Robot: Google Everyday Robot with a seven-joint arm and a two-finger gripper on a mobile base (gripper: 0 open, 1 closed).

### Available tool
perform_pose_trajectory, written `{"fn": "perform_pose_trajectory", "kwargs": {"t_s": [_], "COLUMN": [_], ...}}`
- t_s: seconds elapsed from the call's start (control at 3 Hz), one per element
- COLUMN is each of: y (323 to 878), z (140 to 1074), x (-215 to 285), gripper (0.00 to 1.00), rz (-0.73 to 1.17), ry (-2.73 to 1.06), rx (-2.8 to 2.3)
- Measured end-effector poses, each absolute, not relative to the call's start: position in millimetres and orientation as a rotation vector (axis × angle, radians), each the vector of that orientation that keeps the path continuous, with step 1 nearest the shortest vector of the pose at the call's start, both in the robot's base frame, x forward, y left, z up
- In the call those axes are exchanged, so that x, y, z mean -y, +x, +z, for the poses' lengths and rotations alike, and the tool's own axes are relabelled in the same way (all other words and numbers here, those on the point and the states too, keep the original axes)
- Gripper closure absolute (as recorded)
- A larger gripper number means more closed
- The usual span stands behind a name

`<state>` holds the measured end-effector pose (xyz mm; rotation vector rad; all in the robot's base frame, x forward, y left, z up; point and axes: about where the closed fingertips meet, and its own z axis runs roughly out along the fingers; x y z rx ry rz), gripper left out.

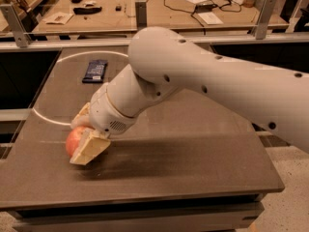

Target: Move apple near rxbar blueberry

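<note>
The red-orange apple (74,140) sits at the left side of the dark table (193,153). My gripper (82,134) is shut on the apple, with one cream finger (89,148) in front of it and the other (81,115) behind it. The rxbar blueberry (94,70), a flat dark navy bar, lies at the table's far left, well behind the apple. My white arm (207,81) reaches in from the right across the table.
A white curved line (53,121) is marked on the table's left half. A wooden workbench (145,8) with cables and small items stands behind the table, past a metal rail (58,43).
</note>
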<state>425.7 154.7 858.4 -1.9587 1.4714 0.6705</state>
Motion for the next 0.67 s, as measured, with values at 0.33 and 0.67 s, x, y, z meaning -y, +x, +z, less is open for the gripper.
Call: {"fn": "perform_pose_trajectory", "kwargs": {"t_s": [0.33, 0.67], "y": [424.3, 431.6], "z": [859.5, 857.4], "x": [-155.5, -149.2], "gripper": [1.0, 1.0], "rz": [0.668, 0.603], "ry": [-1.962, -1.874], "rx": [-1.468, -1.576]}}
